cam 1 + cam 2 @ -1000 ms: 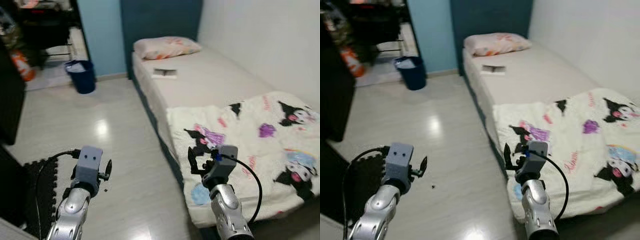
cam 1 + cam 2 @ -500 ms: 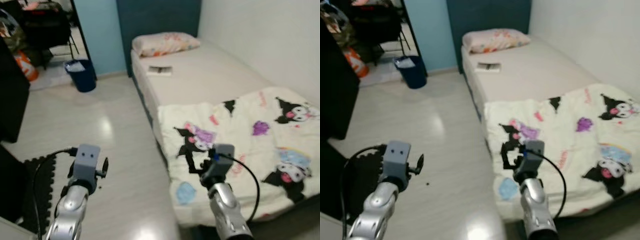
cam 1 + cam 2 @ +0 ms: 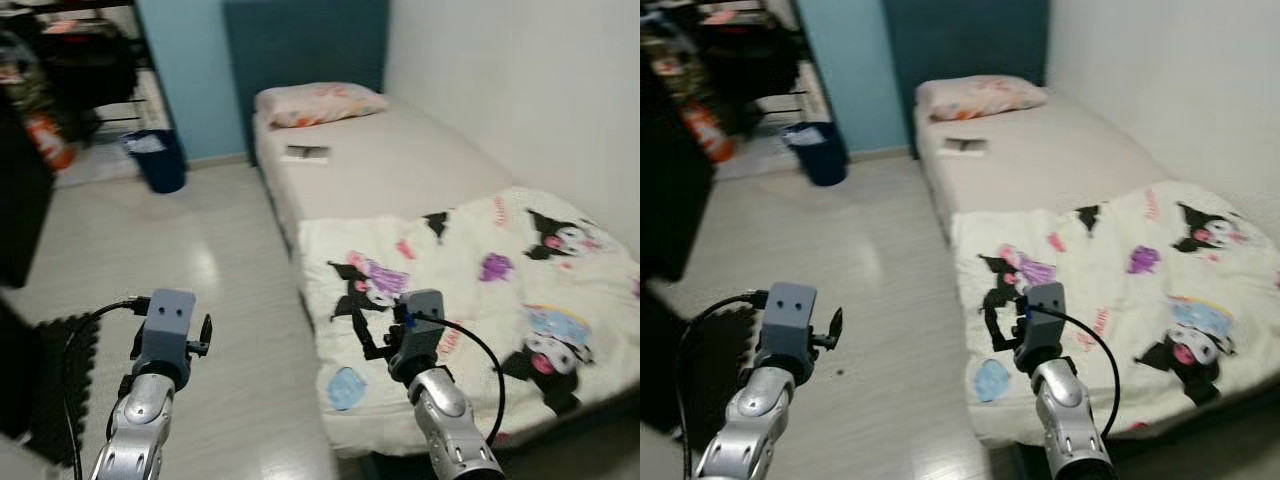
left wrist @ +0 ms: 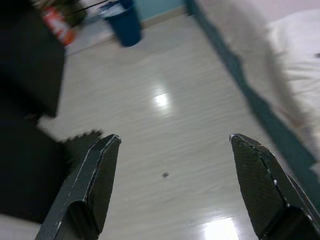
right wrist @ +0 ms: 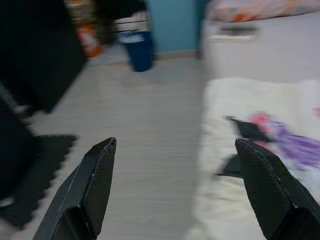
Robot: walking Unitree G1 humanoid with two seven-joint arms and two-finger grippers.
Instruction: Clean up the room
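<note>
- Our left pincer (image 3: 205,333) hangs over the pale floor (image 3: 215,260), fingers spread wide and holding nothing; its wrist view looks down on a small dark speck (image 4: 165,175) on the boards.
- Our right pincer (image 3: 362,325) is raised at the near edge of the bed (image 3: 400,165), above the cartoon-print blanket (image 3: 470,285), also spread wide and empty.
- The blanket lies spread nearly flat over the near half of the mattress, draping over the floor-side edge.
- A pillow (image 3: 315,103) lies at the head of the bed, and a small flat book (image 3: 306,153) lies on the bare sheet just in front of it.
- A blue bin (image 3: 158,160) stands on the floor by the light blue wall, well apart from both pincers.
- A black foam mat (image 3: 55,375) lies on the floor near our left arm.
</note>
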